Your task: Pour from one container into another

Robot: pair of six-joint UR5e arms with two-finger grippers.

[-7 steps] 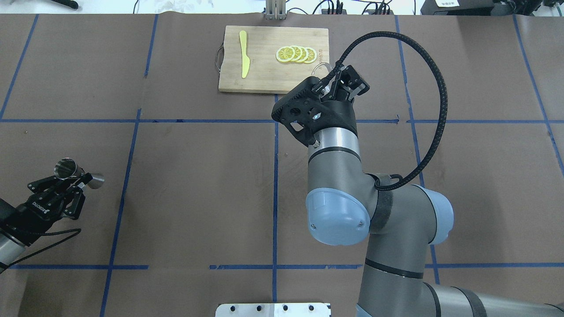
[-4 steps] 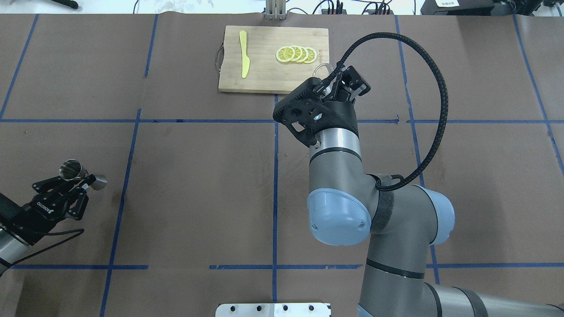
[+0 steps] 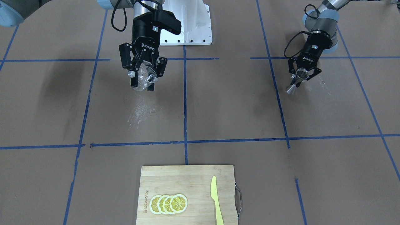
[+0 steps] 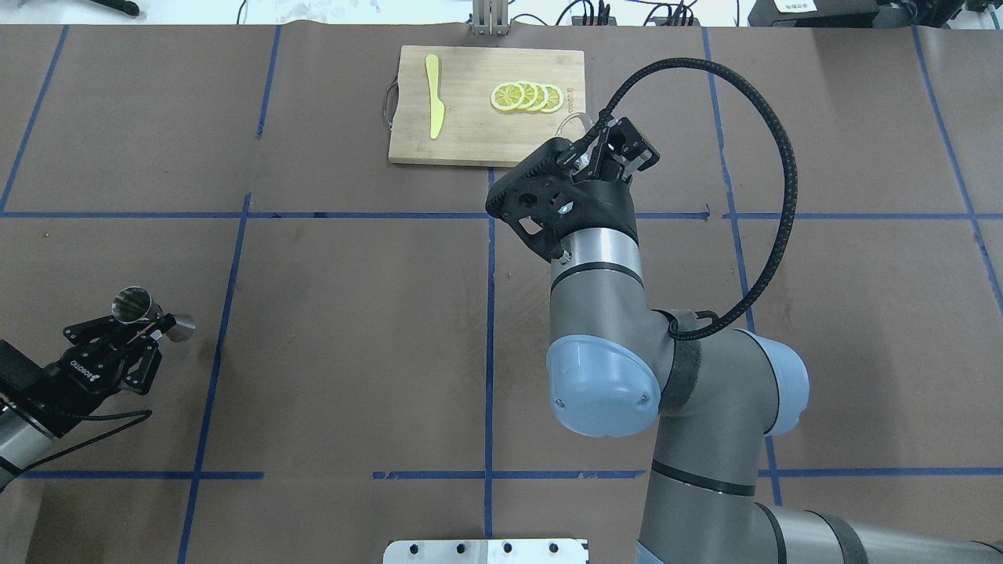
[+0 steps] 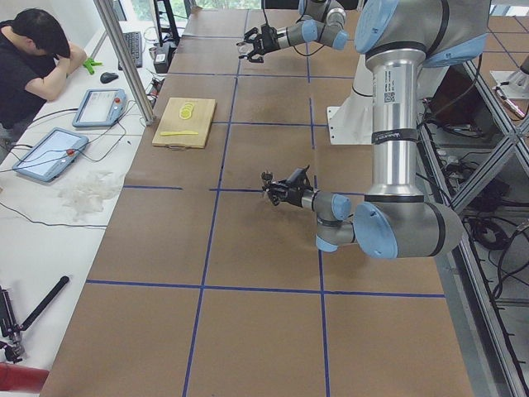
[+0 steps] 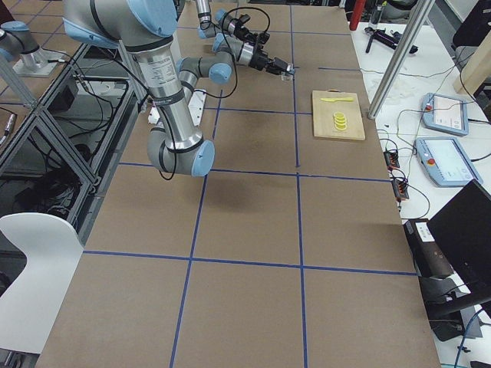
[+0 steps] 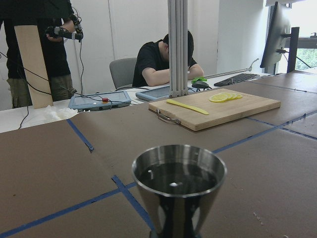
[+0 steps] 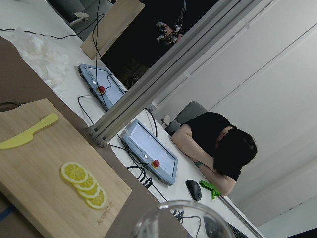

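Observation:
The steel jigger [image 4: 149,313] sits in my left gripper [image 4: 153,323], which is shut on its narrow waist at the table's left side. In the left wrist view the jigger [image 7: 178,188] stands about upright with a dark, shiny inside. In the front view the jigger [image 3: 297,80] and my left gripper [image 3: 303,76] are at the right. My right gripper [image 3: 144,79] is shut on the clear cup [image 3: 143,80], held above the table and tilted. From overhead my right gripper [image 4: 610,153] largely hides the clear cup [image 4: 570,124]. Only the cup's rim [image 8: 178,218] shows in the right wrist view.
A bamboo cutting board [image 4: 470,133] lies at the far middle edge, carrying lemon slices [image 4: 526,96] and a yellow plastic knife [image 4: 433,95]. Whitish streaks [image 3: 142,111] mark the brown paper below the right gripper. Operators and tablets are beyond the far edge.
My left gripper has lowered the jigger a little. The right arm with the cup has barely moved.

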